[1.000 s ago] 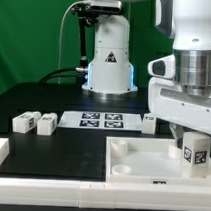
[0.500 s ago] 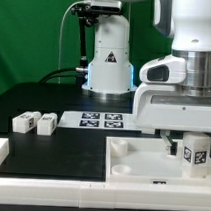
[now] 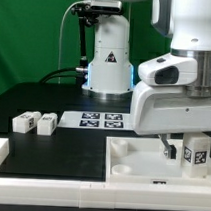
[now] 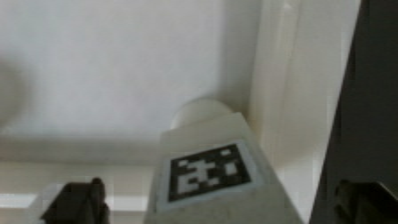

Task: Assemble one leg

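A leg [image 3: 197,151], a small white block with a black-and-white tag, stands upright on the near right corner of the large white panel [image 3: 141,155]. My gripper [image 3: 185,153] hangs low over that corner with one dark finger [image 3: 171,149] showing beside the leg. In the wrist view the leg [image 4: 214,165] stands between the two dark fingers [image 4: 73,203] with a gap on each side; the gripper [image 4: 217,208] is open around it. Two more legs [image 3: 28,120] [image 3: 46,122] lie on the table at the exterior view's left.
The marker board [image 3: 101,120] lies behind the panel. A raised white rail [image 3: 3,153] runs along the front left. The robot base [image 3: 108,64] stands at the back. The arm's white body [image 3: 164,97] covers the table behind the panel's right side.
The arm's white body has swung toward the exterior view's left and lower, now covering the small leg behind the panel. The tagged leg on the panel has stayed in place.
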{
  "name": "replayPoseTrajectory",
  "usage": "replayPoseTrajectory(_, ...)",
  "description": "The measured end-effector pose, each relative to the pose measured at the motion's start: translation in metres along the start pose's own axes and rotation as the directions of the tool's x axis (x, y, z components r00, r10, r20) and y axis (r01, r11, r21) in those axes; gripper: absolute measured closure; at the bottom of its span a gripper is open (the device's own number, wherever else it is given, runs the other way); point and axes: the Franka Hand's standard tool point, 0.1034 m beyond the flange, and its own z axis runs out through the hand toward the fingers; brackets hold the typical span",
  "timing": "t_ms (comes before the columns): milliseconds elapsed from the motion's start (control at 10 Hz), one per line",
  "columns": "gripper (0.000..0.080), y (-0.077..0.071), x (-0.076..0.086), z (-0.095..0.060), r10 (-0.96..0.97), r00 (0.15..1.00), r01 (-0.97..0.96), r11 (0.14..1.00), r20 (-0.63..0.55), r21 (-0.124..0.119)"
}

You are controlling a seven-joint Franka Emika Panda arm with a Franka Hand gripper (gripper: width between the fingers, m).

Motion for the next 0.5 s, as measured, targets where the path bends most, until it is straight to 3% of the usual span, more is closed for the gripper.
replayPoseTrajectory(200, 0.0459, 0.0000, 0.0000, 0.0000, 0.047, 0.999, -0.047, 0.999, 0.000, 0.000)
replayPoseTrajectory(300, 0.0525, 0.0015, 0.0000, 0.0000, 0.045, 0.999, -0.045, 0.999, 0.000, -0.002)
replayPoseTrajectory(400, 0.0525, 0.0016, 0.0001, -0.0001, 0.050, 0.999, -0.050, 0.999, 0.000, -0.002)
replayPoseTrajectory(500, 0.0525, 0.0020, 0.0011, -0.0011, 0.217, 0.976, -0.217, 0.976, -0.010, 0.006)
